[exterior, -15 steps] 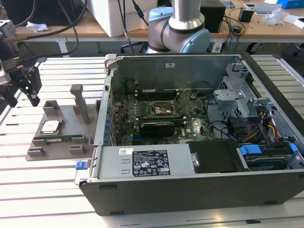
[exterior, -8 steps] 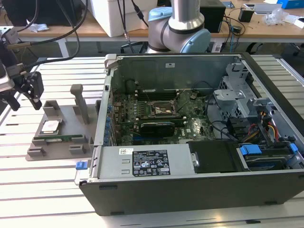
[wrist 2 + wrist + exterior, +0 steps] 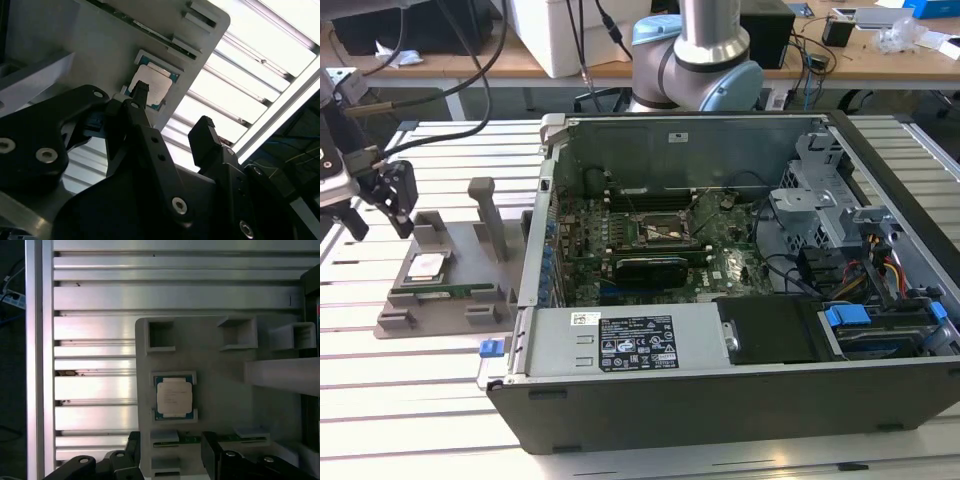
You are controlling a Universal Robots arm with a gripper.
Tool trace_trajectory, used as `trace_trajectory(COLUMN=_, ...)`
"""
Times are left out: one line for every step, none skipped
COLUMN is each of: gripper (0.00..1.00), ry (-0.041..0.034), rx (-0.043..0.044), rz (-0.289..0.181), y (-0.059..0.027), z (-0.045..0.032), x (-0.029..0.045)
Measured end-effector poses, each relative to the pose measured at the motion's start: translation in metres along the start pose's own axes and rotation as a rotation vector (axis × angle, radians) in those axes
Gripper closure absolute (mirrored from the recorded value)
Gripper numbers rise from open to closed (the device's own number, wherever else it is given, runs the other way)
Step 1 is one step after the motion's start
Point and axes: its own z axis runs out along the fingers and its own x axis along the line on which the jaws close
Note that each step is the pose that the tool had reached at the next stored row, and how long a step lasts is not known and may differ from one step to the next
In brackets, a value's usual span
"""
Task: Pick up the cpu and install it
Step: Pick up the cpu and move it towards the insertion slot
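So the pincer (image 3: 171,440) hangs released over the cpu (image 3: 174,396), seated in its pocket near the grey holder's (image 3: 225,395) edge. Off-centre fingers could snag the pocket rim and tilt it.

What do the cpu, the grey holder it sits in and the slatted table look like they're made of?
By look, the cpu has a silvery metal lid with a dull sheen over a green circuit-board edge. Under it, the grey holder is probably plastic: matte, evenly grey, with moulded or printed pockets. Below, the slatted table is likely aluminium: pale, bright, with long extruded grooves.
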Motion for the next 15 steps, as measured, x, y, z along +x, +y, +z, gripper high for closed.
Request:
trace_trajectory(gripper=0.40, ry=-0.0001, rx=-0.0001, rz=0.000, y=0.0013, z=0.0018, x=0.0001)
trace_trajectory(gripper=0.40, ry=-0.0002, rx=-0.0002, rz=0.000, y=0.0022, z=0.0035, x=0.0002)
trace_trajectory(gripper=0.40, ry=-0.0003, rx=-0.0002, rz=-0.001, y=0.0031, z=0.0053, x=0.0002)
trace_trajectory(gripper=0.40, ry=-0.0001, rx=-0.0001, rz=-0.001, y=0.0041, z=0.0070, x=0.0003)
trace_trajectory(gripper=0.40, ry=0.0001, rx=0.0001, rz=-0.001, y=0.0059, z=0.0097, x=0.0003)
trace_trajectory(gripper=0.40, ry=0.0000, rx=0.0008, rz=-0.003, y=0.0080, z=0.0114, x=-0.0001)
trace_trajectory(gripper=0.40, ry=0.0000, rx=0.0018, rz=-0.006, y=0.0095, z=0.0128, x=-0.0004)
trace_trajectory(gripper=0.40, ry=0.0000, rx=0.0032, rz=-0.011, y=0.0113, z=0.0146, x=-0.0007)
trace_trajectory(gripper=0.40, ry=0.0001, rx=0.0064, rz=-0.021, y=0.0129, z=0.0173, x=-0.0009)
trace_trajectory(gripper=0.40, ry=0.0001, rx=0.0104, rz=-0.040, y=0.0135, z=0.0198, x=-0.0010)
trace_trajectory(gripper=0.40, ry=0.0003, rx=0.0130, rz=-0.055, y=0.0136, z=0.0209, x=-0.0010)
trace_trajectory(gripper=0.40, ry=0.0004, rx=0.0158, rz=-0.070, y=0.0136, z=0.0220, x=-0.0010)
trace_trajectory(gripper=0.40, ry=0.0005, rx=0.0181, rz=-0.080, y=0.0137, z=0.0226, x=-0.0010)
trace_trajectory(gripper=0.40, ry=0.0007, rx=0.0207, rz=-0.091, y=0.0137, z=0.0230, x=-0.0010)
trace_trajectory(gripper=0.40, ry=0.0008, rx=0.0228, rz=-0.100, y=0.0137, z=0.0234, x=-0.0010)
